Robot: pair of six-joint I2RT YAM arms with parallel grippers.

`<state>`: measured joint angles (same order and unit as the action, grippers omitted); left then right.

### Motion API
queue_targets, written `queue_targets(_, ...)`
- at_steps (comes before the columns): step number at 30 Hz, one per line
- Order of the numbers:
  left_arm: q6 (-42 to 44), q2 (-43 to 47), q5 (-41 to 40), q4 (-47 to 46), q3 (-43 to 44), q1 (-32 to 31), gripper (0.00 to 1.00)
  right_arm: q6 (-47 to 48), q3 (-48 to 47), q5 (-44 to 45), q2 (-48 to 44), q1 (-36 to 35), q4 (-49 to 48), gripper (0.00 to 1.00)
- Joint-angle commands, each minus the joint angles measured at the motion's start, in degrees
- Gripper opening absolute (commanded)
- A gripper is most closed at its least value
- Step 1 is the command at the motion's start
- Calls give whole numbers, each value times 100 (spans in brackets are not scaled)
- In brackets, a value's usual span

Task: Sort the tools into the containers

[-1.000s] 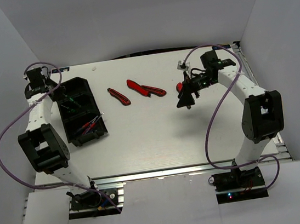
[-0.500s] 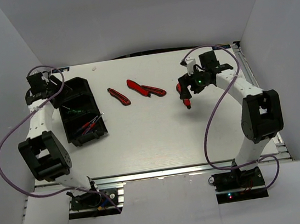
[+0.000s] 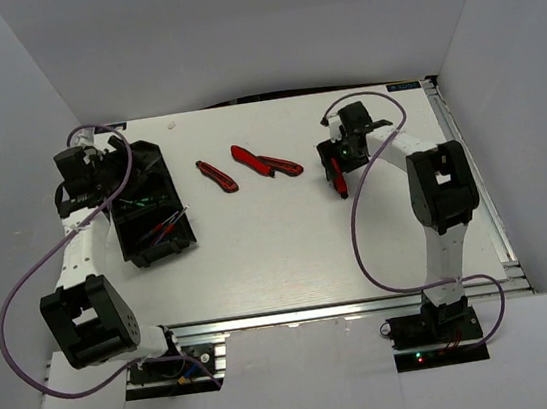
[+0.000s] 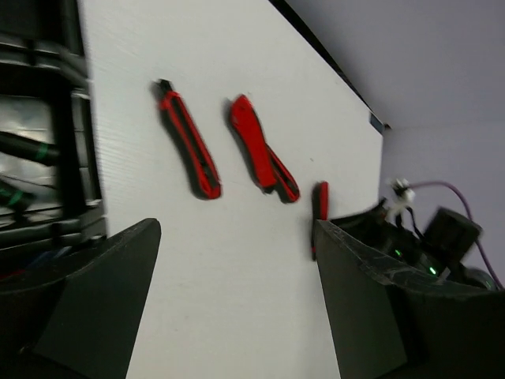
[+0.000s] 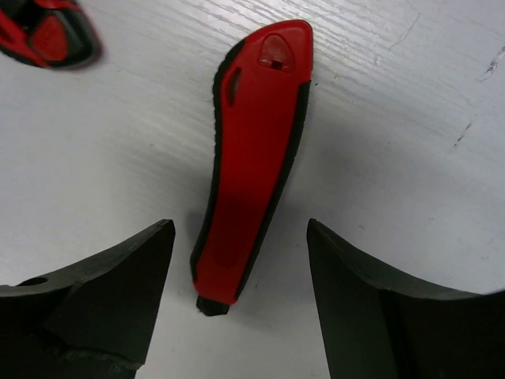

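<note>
We see the right gripper (image 5: 238, 237) low over the white table (image 5: 410, 118), its fingers spread wide and empty on either side of a red plastic knife with black edging (image 5: 254, 150), which lies flat. The left gripper (image 4: 235, 237), equally wide and empty, hangs by the black plastic bins (image 3: 183, 221) at left, which hold thin screwdrivers (image 3: 161, 227). Red-and-black-handled cutters (image 3: 216, 175) and a red-handled one (image 3: 266, 160) lie mid-table.

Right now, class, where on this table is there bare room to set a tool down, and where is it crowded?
Bare: the near half of the table, from the bin to the right arm. Crowded: the far strip, where cutters and red knife lie close, the right gripper astride the knife.
</note>
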<state>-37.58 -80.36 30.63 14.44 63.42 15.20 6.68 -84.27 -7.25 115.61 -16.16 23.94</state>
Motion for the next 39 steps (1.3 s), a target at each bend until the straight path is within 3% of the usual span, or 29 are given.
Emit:
queue_targets(1,-223,284,619,-380,4,-359,90,17,-336,311,241,-27,-30,73)
queue_targets(6,-372,249,497,-503,-14,-966,90,141,-213,478,392,-62,-48,59)
queue_targets(13,-715,-155,435,-802,21,-1801,90,88,357,523,155,-54,-188,19)
queue_targets(17,-855,-436,435,-951,100,-2126,90,-17,525,207,-222,25,-258,2)
queue_targets(23,-1163,-945,417,-1390,223,-2767,90,-88,666,-996,-1101,157,-496,0)
queue_targets(30,-1313,-1797,461,-1681,882,-3453,90,-237,473,-3219,-1410,105,-461,0)
queue_targets(39,-1401,-2502,549,-1681,1770,-3946,90,-624,534,-4355,-1445,43,-803,0)
